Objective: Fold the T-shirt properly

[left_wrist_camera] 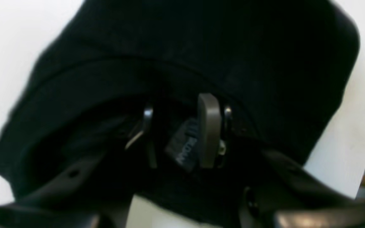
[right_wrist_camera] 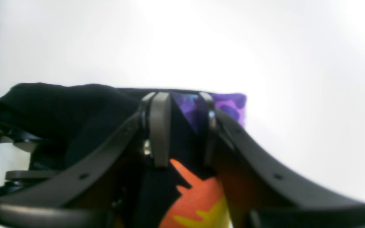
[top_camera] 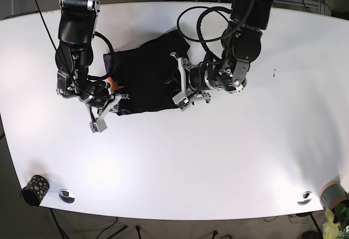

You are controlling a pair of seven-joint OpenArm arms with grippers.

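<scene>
The black T-shirt [top_camera: 144, 75] lies bunched and partly folded on the white table [top_camera: 218, 151]. It has a purple, orange and yellow print [right_wrist_camera: 198, 196]. My right gripper [right_wrist_camera: 184, 126] is at the shirt's left edge [top_camera: 113, 94], its jaws closed on printed cloth that runs between them. My left gripper [left_wrist_camera: 178, 129] is at the shirt's right edge [top_camera: 179, 83], its jaws closed on black cloth, with the shirt's label [left_wrist_camera: 185, 145] between them. The black cloth fills most of the left wrist view [left_wrist_camera: 201, 47].
A black speckled cup [top_camera: 34, 190] stands at the front left corner, with a metal disc [top_camera: 66, 195] beside it. Another disc [top_camera: 304, 197] and a potted plant [top_camera: 331, 225] are at the front right. Cables [top_camera: 196, 21] hang over the far edge.
</scene>
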